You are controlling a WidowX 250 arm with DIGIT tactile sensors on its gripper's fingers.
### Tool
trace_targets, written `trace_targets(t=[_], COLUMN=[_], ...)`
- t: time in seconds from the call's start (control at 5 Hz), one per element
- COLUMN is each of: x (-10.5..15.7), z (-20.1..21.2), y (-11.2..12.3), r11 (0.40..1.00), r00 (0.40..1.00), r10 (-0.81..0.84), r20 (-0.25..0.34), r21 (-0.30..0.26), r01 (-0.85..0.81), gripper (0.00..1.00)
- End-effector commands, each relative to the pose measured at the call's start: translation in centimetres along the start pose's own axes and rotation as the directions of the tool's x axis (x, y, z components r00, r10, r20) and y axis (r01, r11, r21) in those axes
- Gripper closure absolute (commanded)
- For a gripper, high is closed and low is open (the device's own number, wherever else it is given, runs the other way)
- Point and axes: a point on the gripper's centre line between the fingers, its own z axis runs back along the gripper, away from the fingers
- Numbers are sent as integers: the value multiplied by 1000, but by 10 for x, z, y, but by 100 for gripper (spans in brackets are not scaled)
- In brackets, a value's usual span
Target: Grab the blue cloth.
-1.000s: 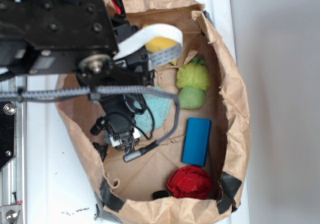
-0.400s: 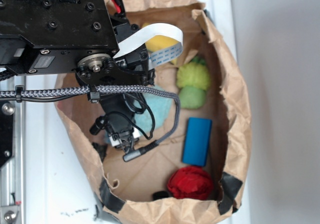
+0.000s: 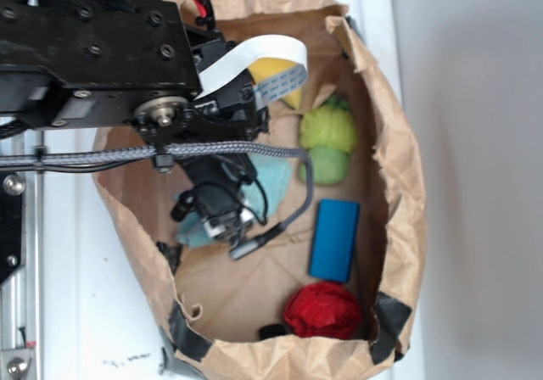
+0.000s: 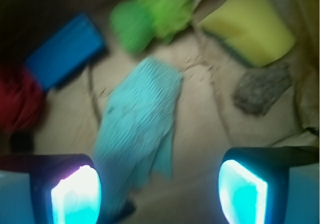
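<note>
Pale aqua-blue terry cloth lies flat on the brown paper bag floor, just ahead of and between the two finger pads, its near end reaching toward the left pad. Black gripper is spread wide, nothing held. Compared with a second ago, the wrist has shifted toward the bag's centre and less of the cloth is now covered by the arm in the exterior view; the wrist view is blurred, suggesting motion. Likely meaning: alignment over the cloth nearly complete, descent and closure remain. Rigid blue rectangular block and yellow sponge sit farther ahead, apart from the cloth.
</note>
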Motion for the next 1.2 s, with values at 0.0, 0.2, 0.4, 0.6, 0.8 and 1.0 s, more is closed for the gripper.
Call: trace_targets(t=[0.0,0.2,0.4,0.6,0.8,1.0], x=[13,11,10,8,5,4], z=[-20,-23,-23,-21,-19,-24], y=[-9,-10,-12,-13,-15,-21], r11=[999,999,999,999,999,999], r00=[992,994,995,998,999,998], r10=[7,2,1,14,22,44], r20=[122,107,97,58,36,44], r21=[-38,-52,-50,-30,-24,-20], r01=[-2,4,3,-12,-21,-44], gripper=[0,0,0,0,0,0])
